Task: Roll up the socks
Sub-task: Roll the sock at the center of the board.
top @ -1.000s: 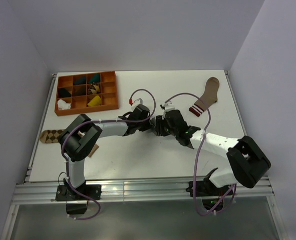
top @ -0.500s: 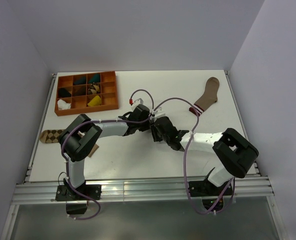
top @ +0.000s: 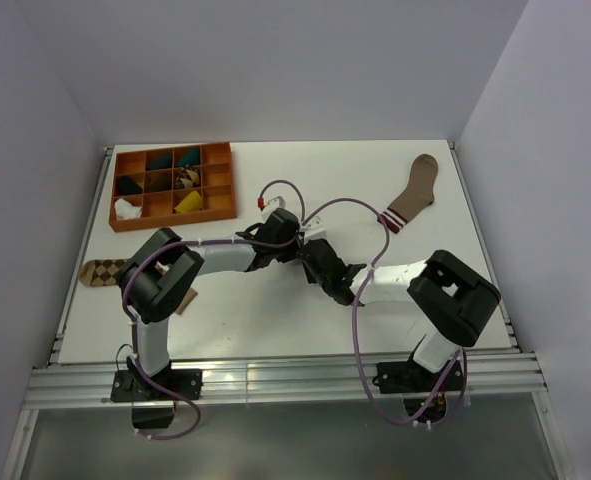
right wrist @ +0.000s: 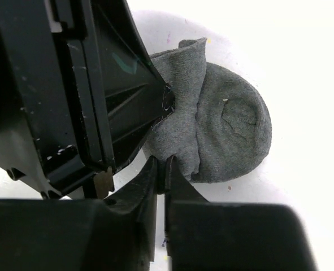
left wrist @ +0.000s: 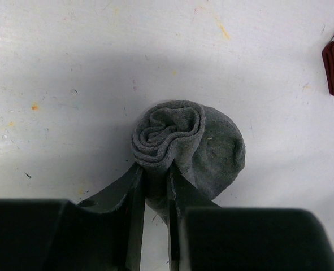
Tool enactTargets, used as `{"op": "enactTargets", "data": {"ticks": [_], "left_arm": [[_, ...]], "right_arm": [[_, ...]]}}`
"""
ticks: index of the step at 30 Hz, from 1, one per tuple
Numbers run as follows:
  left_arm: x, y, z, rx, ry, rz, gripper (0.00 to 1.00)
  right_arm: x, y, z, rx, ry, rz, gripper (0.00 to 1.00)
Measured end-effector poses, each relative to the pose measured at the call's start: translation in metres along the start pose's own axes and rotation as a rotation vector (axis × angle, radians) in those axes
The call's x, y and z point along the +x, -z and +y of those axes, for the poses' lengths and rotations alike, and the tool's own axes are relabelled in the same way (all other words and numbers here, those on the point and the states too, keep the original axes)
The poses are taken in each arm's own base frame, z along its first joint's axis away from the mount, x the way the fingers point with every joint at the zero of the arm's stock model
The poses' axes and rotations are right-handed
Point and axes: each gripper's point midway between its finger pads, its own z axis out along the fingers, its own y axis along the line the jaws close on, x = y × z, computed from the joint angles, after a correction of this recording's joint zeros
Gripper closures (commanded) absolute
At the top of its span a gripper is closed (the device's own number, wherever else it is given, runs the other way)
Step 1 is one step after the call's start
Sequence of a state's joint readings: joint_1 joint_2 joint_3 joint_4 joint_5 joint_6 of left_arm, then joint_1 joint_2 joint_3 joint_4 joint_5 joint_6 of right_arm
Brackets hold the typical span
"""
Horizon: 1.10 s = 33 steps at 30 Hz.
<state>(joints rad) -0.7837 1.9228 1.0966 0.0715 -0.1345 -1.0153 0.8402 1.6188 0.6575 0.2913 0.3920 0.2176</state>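
**A:** Right gripper (right wrist: pixel 161 165) has lowered beside the left one. Its jaws have gone from apart to almost together, and its elbow is folded in closer to the middle.

**B:** Closed on what?

**A:** It nips the lower fold of the grey sock (left wrist: pixel 209 149), as far as its wrist view shows. Left gripper (left wrist: pixel 154 172) is unchanged, clamped on the rolled core.

**B:** Sock position?

**A:** Mid-table, hidden under both wrists from above. The spiral is tight at one end (a looser outer flap bulges beside it).

**B:** Step, then?

**A:** The roll is made; locking it looks like what remains for this one. The next move likely wants the right to draw that flap over the spiral while the left lets go and regrips. Too hard a pull could unwind it.

**B:** Surface?

**A:** White top, scuffed, with small yellow specks. Orange tray (top: pixel 174 221) at the far-left corner, several cells filled. Striped-cuff sock (top: pixel 415 190) toward the far-right corner; diamond sock (top: pixel 100 272) at the left edge.

**B:** Room?

**A:** Pale walls (top: pixel 275 70) on three sides; metal rail (top: pixel 275 378) along the near edge.
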Motion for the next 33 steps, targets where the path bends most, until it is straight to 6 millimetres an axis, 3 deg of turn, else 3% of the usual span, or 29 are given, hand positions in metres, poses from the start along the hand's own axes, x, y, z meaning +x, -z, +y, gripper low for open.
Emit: {"op": "enactTargets", "data": {"ticks": [5,8,13,24,33], "left_arm": [[0.000,0.000,0.001,-0.004,0.000,-0.001,0.65],[0.001,0.000,0.003,-0.008,-0.001,0.004,0.43],[-0.001,0.008,0.000,0.006,0.014,-0.002,0.26],[-0.006,0.024,0.015,0.019,0.066,-0.026,0.23],[-0.004,0.025,0.015,0.046,0.070,-0.030,0.26]], "right_arm": [[0.000,0.001,0.000,-0.032,-0.039,-0.004,1.00],[0.001,0.004,-0.003,-0.086,-0.093,0.006,1.00],[0.001,0.006,-0.011,-0.197,-0.216,0.032,1.00],[0.002,0.003,-0.012,-0.479,-0.498,0.127,1.00],[0.003,0.004,-0.011,-0.668,-0.676,0.218,1.00]]}}
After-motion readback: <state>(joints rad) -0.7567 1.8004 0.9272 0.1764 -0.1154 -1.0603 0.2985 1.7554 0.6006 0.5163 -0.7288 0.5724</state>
